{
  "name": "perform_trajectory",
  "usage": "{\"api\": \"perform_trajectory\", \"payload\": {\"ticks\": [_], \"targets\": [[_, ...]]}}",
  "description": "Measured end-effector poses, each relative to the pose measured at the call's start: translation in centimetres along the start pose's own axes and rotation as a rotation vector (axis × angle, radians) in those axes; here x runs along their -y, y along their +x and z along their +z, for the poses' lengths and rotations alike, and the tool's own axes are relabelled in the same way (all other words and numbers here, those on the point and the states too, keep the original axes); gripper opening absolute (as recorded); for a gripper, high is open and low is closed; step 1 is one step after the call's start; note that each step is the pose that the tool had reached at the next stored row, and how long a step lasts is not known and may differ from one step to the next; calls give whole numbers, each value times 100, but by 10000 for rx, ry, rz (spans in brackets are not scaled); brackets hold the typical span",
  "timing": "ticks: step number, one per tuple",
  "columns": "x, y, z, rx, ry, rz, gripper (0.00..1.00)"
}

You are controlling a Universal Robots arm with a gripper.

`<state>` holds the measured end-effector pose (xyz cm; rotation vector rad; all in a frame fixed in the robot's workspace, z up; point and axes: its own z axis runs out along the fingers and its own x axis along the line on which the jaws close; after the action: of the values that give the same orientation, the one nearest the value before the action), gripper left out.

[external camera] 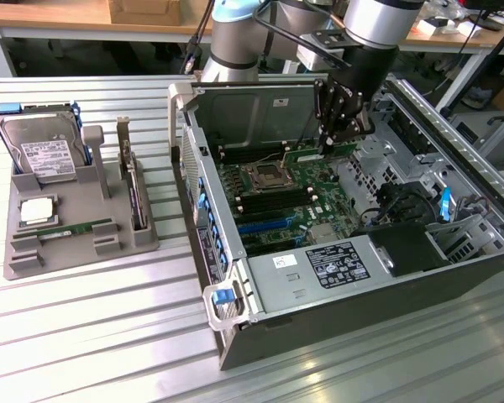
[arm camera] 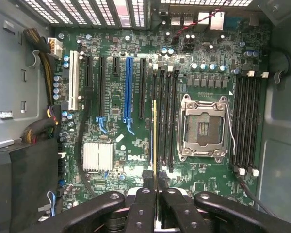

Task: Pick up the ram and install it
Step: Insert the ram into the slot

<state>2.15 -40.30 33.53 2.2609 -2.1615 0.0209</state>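
Note:
The ram (external camera: 313, 155), a thin green stick, hangs just above the motherboard (external camera: 277, 197) inside the open computer case (external camera: 454, 277). My gripper (external camera: 328, 143) is shut on it from above. In the wrist view the ram (arm camera: 154, 136) shows edge-on, running along the black memory slots (arm camera: 166, 116) beside the empty processor socket (arm camera: 203, 127). There my gripper (arm camera: 155, 183) pinches its near end, and its black fingers (arm camera: 143, 196) press against both faces. Whether the stick touches a slot I cannot tell.
A grey holder tray (external camera: 25, 256) at the exterior view's left carries a hard drive (external camera: 42, 155), a silver processor chip (external camera: 35, 210), an upright expansion card (external camera: 134, 189) and another green stick (external camera: 76, 228). Cables (external camera: 399, 206) and the power supply (external camera: 336, 269) crowd the case.

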Motion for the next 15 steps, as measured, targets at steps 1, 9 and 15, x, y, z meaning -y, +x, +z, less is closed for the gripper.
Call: {"api": "perform_trajectory", "payload": {"ticks": [1, 9, 15], "targets": [[0, 0, 3, 0, 0, -1, 12], [0, -1, 35, 0, 0, -1, 12], [0, -1, 55, 0, 0, 0, 12]]}}
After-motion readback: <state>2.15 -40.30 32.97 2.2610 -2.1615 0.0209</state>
